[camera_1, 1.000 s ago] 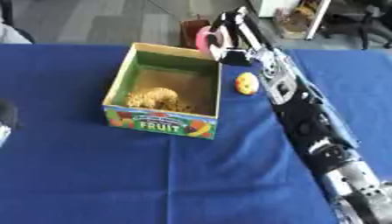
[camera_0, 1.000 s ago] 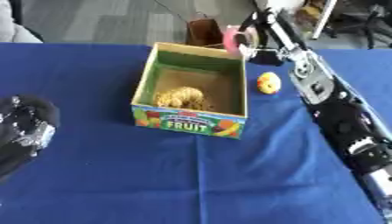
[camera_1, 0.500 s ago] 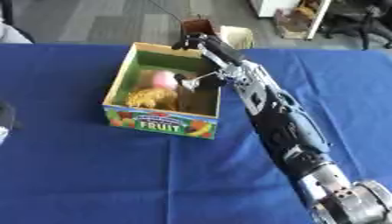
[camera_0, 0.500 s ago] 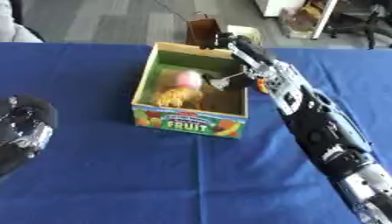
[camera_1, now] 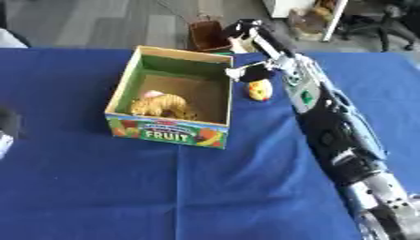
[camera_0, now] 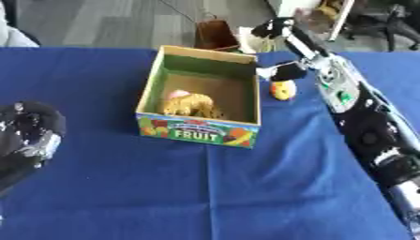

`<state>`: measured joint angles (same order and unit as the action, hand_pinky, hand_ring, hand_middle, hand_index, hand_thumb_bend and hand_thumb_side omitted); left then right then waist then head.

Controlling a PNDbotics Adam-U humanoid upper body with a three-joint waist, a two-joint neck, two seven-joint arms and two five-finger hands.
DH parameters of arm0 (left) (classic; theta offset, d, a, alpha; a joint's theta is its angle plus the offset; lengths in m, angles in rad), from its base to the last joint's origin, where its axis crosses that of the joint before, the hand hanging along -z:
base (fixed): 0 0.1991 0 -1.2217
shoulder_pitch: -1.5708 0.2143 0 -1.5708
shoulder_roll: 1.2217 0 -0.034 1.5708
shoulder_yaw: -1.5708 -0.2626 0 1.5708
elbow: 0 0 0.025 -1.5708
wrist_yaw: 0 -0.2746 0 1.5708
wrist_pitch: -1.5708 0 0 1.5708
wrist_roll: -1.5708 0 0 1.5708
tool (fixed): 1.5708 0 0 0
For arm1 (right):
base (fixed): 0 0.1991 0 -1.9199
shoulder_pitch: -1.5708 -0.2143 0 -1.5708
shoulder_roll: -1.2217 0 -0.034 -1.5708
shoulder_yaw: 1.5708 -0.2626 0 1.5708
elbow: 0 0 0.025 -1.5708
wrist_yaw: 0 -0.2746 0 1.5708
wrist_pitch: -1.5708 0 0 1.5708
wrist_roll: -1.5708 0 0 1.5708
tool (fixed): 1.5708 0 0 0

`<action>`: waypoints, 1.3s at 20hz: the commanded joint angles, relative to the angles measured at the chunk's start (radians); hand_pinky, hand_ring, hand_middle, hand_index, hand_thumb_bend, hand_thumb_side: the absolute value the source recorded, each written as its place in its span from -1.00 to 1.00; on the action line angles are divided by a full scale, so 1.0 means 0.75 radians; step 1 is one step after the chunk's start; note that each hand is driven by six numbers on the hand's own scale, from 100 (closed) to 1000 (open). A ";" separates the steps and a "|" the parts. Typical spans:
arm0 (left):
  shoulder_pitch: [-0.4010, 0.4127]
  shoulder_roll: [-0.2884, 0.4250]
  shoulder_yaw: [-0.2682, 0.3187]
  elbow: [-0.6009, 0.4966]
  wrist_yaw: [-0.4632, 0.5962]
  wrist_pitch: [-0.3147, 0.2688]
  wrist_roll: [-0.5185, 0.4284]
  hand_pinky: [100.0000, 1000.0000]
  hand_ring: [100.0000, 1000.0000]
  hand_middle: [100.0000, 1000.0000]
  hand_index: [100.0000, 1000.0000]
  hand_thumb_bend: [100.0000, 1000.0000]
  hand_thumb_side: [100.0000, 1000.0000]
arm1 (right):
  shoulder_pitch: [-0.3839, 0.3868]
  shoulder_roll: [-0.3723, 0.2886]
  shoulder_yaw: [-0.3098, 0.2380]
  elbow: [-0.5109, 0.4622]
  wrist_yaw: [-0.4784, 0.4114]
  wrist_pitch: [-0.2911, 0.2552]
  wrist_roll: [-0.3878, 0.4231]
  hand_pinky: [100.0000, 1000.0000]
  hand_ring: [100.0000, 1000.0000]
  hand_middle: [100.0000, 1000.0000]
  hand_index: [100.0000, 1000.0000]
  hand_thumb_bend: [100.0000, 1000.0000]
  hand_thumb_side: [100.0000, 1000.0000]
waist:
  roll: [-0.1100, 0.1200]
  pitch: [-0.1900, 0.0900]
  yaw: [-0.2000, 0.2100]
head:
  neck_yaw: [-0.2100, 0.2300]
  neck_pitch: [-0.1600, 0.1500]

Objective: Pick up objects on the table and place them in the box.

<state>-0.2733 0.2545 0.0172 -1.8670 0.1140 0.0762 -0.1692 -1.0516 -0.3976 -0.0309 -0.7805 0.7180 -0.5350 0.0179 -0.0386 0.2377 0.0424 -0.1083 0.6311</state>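
Observation:
The cardboard box (camera_0: 197,132) with a "FRUIT" label stands mid-table. Inside it lie a yellow-brown toy animal and a pink object (camera_0: 176,93) just behind it. A small yellow fruit (camera_0: 282,90) rests on the cloth right of the box. My right hand (camera_0: 294,41) hovers above the box's far right corner, open and holding nothing, its thumb (camera_0: 283,72) hanging just above the yellow fruit. At the lower left edge my left hand (camera_0: 26,133) hovers open, away from everything.
Blue cloth (camera_0: 205,187) covers the whole table. A brown bag (camera_0: 215,33) stands on the floor beyond the far edge. My right arm (camera_0: 365,126) runs along the table's right side.
My right hand carried the pink object over the box, let it go inside, and has drawn back to the box's far right corner. The left hand has stayed put.

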 commanded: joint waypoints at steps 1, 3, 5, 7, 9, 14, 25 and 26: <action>-0.009 0.022 0.013 -0.030 -0.004 -0.002 0.006 -0.01 -0.15 -0.06 0.09 -0.70 -0.91 | -0.011 -0.104 -0.045 0.024 -0.048 0.078 -0.053 0.40 0.42 0.28 0.54 -0.43 -0.76 | 0.005 -0.024 -0.006 | 0.009 -0.016; -0.007 0.024 0.014 -0.030 -0.006 -0.002 0.007 -0.01 -0.15 -0.06 0.09 -0.70 -0.91 | 0.003 -0.133 -0.064 0.059 -0.058 0.123 -0.092 0.40 0.40 0.26 0.53 -0.46 -0.78 | 0.006 -0.024 -0.009 | 0.013 -0.017; -0.007 0.025 0.016 -0.031 -0.006 -0.003 0.010 -0.01 -0.15 -0.06 0.09 -0.70 -0.91 | 0.020 -0.156 -0.073 0.098 -0.054 0.149 -0.123 0.40 0.40 0.26 0.53 -0.46 -0.75 | 0.007 -0.024 -0.011 | 0.020 -0.020; -0.007 0.026 0.016 -0.031 -0.005 -0.004 0.010 -0.01 -0.15 -0.06 0.09 -0.70 -0.91 | 0.035 -0.167 -0.076 0.139 -0.037 0.162 -0.143 0.40 0.40 0.26 0.53 -0.46 -0.73 | 0.009 -0.024 -0.012 | 0.023 -0.023; -0.008 0.026 0.016 -0.032 -0.005 -0.004 0.010 -0.01 -0.15 -0.06 0.09 -0.70 -0.91 | 0.045 -0.167 -0.072 0.178 -0.010 0.162 -0.152 0.40 0.41 0.26 0.54 -0.46 -0.69 | 0.011 -0.023 -0.012 | 0.025 -0.024; -0.011 0.024 0.014 -0.033 -0.004 -0.005 0.009 -0.01 -0.15 -0.06 0.09 -0.70 -0.91 | 0.056 -0.138 -0.056 0.248 0.074 0.141 -0.100 0.42 0.44 0.36 0.60 -0.45 -0.56 | 0.018 -0.019 -0.006 | 0.022 -0.025; -0.018 0.022 0.011 -0.037 0.000 -0.007 0.005 -0.01 -0.16 -0.06 0.09 -0.70 -0.92 | 0.056 -0.060 -0.048 0.257 0.158 0.134 -0.052 0.43 0.46 0.45 0.62 -0.42 -0.48 | 0.026 -0.011 0.011 | 0.009 -0.032; -0.018 0.022 0.011 -0.037 0.000 -0.007 0.005 -0.01 -0.16 -0.06 0.09 -0.70 -0.92 | 0.055 -0.053 -0.046 0.258 0.165 0.133 -0.050 0.43 0.46 0.45 0.62 -0.42 -0.48 | 0.026 -0.011 0.012 | 0.008 -0.032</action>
<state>-0.2733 0.2552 0.0218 -1.8722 0.1134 0.0731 -0.1649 -0.9931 -0.4240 -0.0668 -0.5805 0.8313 -0.4342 -0.0225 -0.0206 0.2453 0.0501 -0.0997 0.6193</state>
